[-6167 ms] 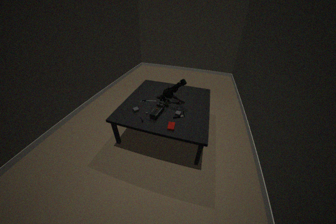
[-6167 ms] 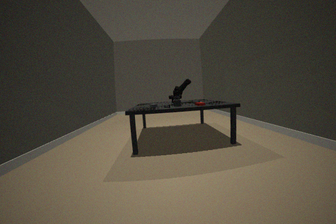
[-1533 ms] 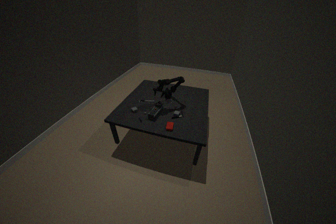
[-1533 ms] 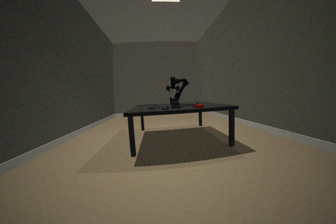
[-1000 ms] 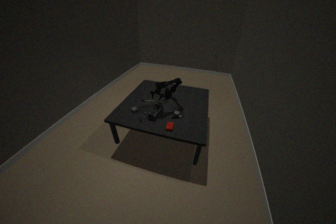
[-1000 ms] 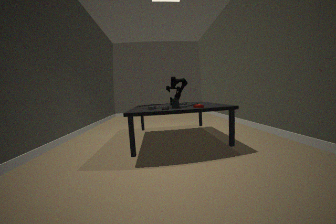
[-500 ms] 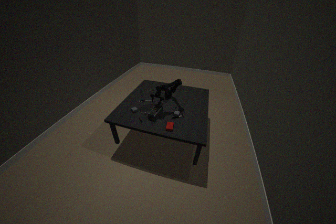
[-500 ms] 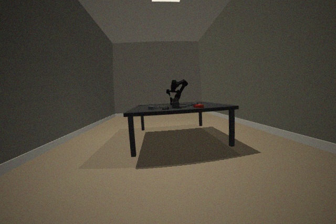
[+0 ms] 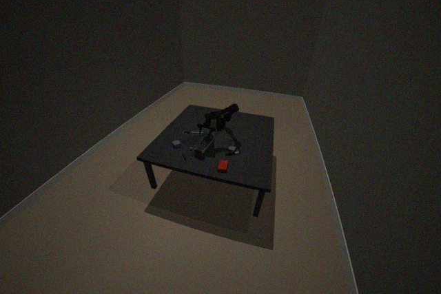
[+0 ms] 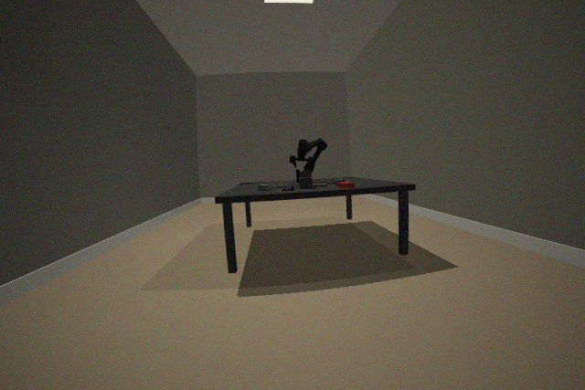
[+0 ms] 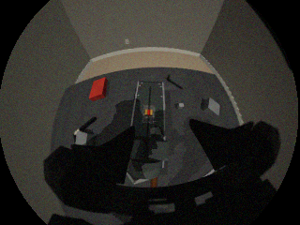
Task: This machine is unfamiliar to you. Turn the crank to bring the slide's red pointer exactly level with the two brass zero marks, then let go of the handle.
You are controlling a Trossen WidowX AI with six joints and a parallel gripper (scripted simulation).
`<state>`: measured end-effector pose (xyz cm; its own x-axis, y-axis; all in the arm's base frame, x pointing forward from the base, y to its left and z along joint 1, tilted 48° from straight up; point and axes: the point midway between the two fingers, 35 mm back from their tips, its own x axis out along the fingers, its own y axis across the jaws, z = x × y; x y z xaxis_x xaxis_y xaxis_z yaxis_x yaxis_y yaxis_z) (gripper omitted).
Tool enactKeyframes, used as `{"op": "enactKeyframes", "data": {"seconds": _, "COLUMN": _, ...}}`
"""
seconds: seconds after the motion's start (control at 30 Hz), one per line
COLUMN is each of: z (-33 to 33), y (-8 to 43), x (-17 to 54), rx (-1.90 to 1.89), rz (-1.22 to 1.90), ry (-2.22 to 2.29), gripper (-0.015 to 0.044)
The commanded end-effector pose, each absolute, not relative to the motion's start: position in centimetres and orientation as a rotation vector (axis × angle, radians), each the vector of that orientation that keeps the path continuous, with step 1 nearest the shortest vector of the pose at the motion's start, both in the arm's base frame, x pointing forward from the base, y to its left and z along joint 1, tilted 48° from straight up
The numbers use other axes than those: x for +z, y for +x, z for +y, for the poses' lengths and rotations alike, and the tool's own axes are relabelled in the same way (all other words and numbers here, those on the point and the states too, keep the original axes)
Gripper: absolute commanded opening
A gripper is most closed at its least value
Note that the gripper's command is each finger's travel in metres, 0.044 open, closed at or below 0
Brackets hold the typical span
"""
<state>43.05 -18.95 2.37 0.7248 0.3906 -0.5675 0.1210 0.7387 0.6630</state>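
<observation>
The machine (image 9: 202, 152) (image 10: 305, 183) (image 11: 164, 105) is a dark, long box on the table, with two pale rails along its top in the wrist view. Its small red pointer (image 11: 149, 112) sits between the rails with yellow patches close at both sides; the exact level is too small to tell. The orange-brown crank handle (image 11: 154, 182) shows at the machine's near end, low in the wrist view and partly hidden by the gripper body. My gripper (image 11: 163, 126) is open, its black fingers wide apart above the machine, one on each side. Nothing shows held between them.
A red box (image 9: 222, 165) (image 10: 345, 184) (image 11: 98, 89) lies to one side of the machine. A grey block (image 11: 81, 138) and a black stick (image 11: 87, 124) lie on that same side. Another grey block (image 9: 176, 144) (image 11: 213, 106), a tiny pale cube (image 11: 181, 105) and a dark rod (image 11: 175, 82) lie opposite.
</observation>
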Motion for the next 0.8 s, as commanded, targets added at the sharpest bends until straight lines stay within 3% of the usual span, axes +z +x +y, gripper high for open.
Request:
{"op": "enactKeyframes", "data": {"seconds": 0.0, "z": -18.98, "y": 43.07, "x": 2.33, "rx": 0.16, "rz": 0.762, "ry": 0.741, "gripper": 0.0387}}
{"op": "enactKeyframes", "data": {"seconds": 0.5, "z": -18.98, "y": 43.07, "x": 2.33, "rx": 0.16, "rz": 0.762, "ry": 0.741, "gripper": 0.0}}
{"op": "enactKeyframes", "data": {"seconds": 0.77, "z": -18.98, "y": 43.07, "x": 2.33, "rx": 0.16, "rz": 0.762, "ry": 0.741, "gripper": 0.0}}
